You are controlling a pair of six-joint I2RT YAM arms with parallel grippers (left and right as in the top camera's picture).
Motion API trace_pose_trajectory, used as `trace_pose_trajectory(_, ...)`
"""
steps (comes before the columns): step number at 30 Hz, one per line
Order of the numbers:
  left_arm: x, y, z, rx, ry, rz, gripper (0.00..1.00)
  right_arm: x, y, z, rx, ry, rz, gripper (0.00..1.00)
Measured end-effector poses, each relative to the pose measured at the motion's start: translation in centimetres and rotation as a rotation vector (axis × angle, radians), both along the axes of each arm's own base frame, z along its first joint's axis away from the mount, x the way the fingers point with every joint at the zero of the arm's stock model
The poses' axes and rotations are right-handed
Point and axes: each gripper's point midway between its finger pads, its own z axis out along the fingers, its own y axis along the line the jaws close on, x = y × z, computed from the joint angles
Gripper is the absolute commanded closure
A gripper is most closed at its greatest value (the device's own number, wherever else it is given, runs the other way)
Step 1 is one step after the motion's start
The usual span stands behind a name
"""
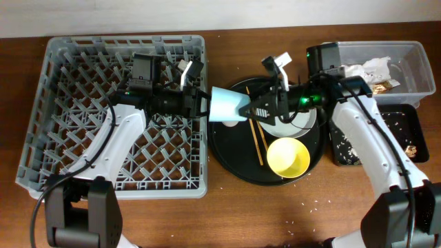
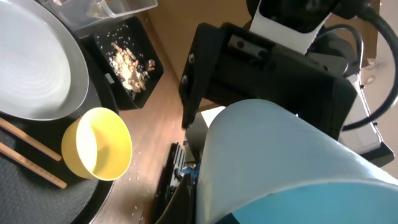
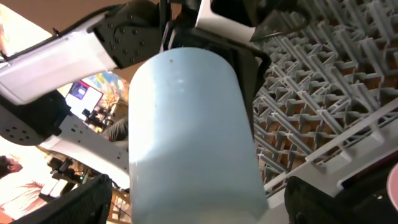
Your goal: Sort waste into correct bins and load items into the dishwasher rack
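Note:
The light-blue cup (image 1: 227, 105) hangs on its side in the air between the grey dishwasher rack (image 1: 55, 103) and the round black tray (image 1: 227, 155). My left gripper (image 1: 204, 103) is shut on its wide end (image 2: 280, 155). My right gripper (image 1: 260, 107) is open around its narrow end (image 3: 193, 143), with both fingers apart from it. On the round tray are the white plate (image 1: 298, 124), the yellow bowl (image 1: 288, 156) and the chopsticks (image 1: 258, 141). The pink cup is hidden in the overhead view.
The clear tub (image 1: 417, 52) at the back right holds white napkins (image 1: 375, 67) and a brown-gold wrapper (image 1: 386, 85). The black rectangular tray (image 1: 386, 114) in front of it holds beige scraps (image 1: 412, 149). Crumbs lie on the table at the front.

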Motion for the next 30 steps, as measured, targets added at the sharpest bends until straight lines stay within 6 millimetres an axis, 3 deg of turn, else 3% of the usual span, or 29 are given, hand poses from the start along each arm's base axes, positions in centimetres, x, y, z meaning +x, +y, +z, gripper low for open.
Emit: trace_pose_trajectory(30, -0.2, 0.0, 0.3, -0.017, -0.001, -0.012, 0.99, 0.3, 1.7, 0.1, 0.007, -0.098, 0.039, 0.15)
